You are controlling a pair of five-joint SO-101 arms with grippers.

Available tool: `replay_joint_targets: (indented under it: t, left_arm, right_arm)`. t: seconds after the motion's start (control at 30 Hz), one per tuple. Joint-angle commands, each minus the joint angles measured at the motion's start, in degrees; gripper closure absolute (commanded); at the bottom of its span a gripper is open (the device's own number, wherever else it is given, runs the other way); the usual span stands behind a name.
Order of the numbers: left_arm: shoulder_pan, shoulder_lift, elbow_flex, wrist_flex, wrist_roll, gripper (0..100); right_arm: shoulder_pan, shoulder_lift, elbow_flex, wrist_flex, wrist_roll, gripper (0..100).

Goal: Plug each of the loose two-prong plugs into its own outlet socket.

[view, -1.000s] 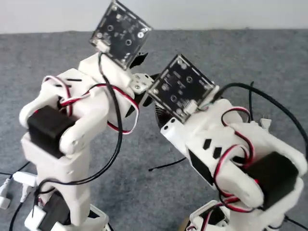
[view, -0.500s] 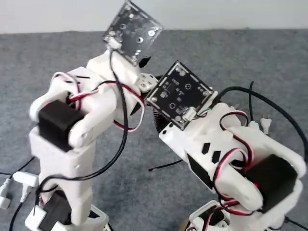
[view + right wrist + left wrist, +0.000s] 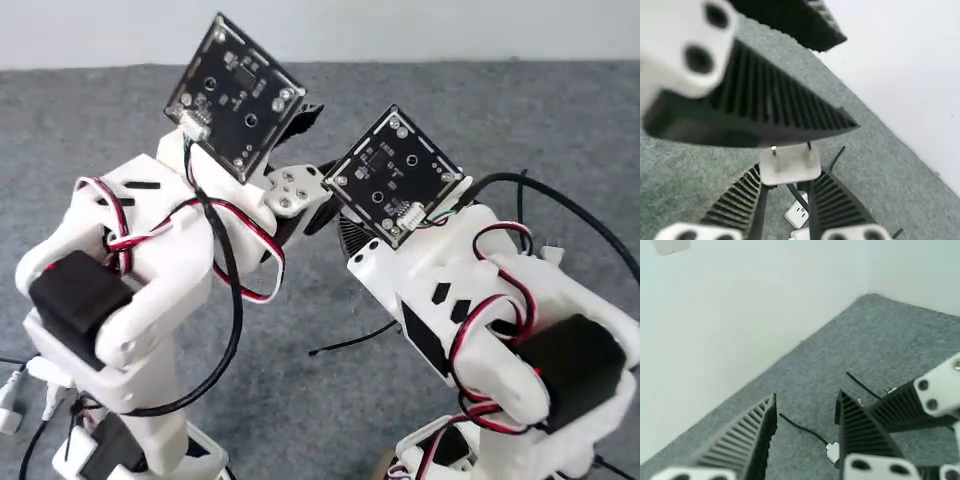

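My right gripper is shut on a white two-prong plug, held above the grey carpet with its prongs pointing away from the wrist. A white outlet socket lies on the carpet beyond it. My left gripper is open with nothing between its fingers; one ridged black finger crosses just in front of the held plug. A loose white plug on a black cable lies on the carpet past the left gripper. In the high view the left arm and right arm stand close together.
Another small plug lies on the carpet by the right arm, with black cables looping around it. White plugs on black cables lie at the left arm's base. A white wall borders the carpet.
The left arm has swung its wrist back toward the left and raised it. The right arm's wrist shifted slightly right, still holding the plug.
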Motion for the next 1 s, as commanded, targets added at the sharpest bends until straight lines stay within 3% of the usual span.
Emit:
replay_joint_targets:
  t: [0.0, 0.37, 0.97]
  left_arm:
    - [1.1, -3.6, 0.1, 1.8, 0.6, 81]
    - [5.5, -10.7, 7.5, 1.6, 0.5, 81]
    - [2.0, -10.5, 17.0, -3.5, 0.1, 81]
  right_arm:
    - [0.1, -0.8, -0.4, 1.0, 1.0, 99.0]
    - [0.3, -0.7, -4.3, 1.1, 0.7, 99.0]
    - [0.0, -4.4, -4.0, 2.2, 0.6, 99.0]
